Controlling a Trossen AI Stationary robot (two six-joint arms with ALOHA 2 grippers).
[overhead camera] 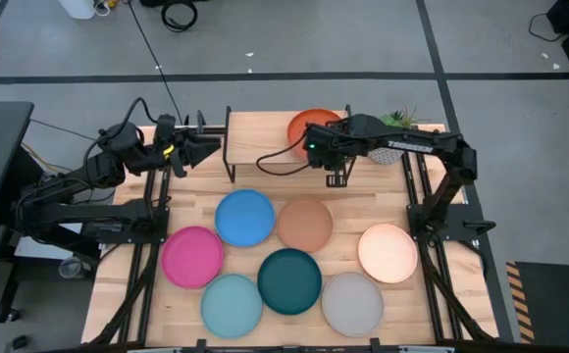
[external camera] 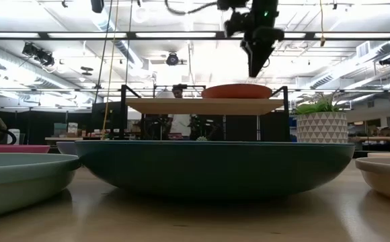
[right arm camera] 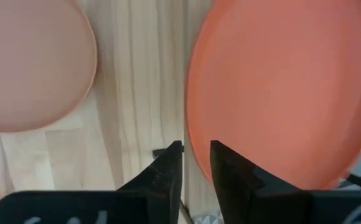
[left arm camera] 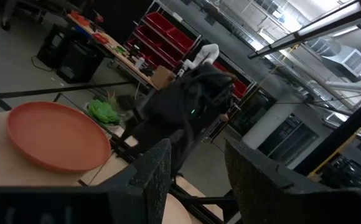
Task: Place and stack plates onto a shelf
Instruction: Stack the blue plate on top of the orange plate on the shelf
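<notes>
One orange-red plate (overhead camera: 307, 124) sits on the shelf (overhead camera: 255, 137); seven wait on the counter (overhead camera: 432, 294). Right gripper (overhead camera: 336, 177) hovers, jaws narrow and empty (left gripper (overhead camera: 209, 145) idles, parted).

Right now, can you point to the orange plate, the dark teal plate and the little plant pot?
orange-red plate (overhead camera: 302, 125), high view, its visible left part on the shelf.
dark teal plate (overhead camera: 289, 280), high view, its middle.
plant pot (external camera: 321, 126), low view, middle of its white patterned side.

The wooden table (overhead camera: 265, 319) carries seven plates in front of the shelf (overhead camera: 255, 132): blue (overhead camera: 244, 217), tan (overhead camera: 304, 225), cream (overhead camera: 387, 252), magenta (overhead camera: 192, 257), teal (overhead camera: 289, 280), aqua (overhead camera: 232, 305), grey (overhead camera: 352, 304). An orange plate (overhead camera: 304, 124) lies on the shelf, beside a potted plant (overhead camera: 394, 123).
</notes>
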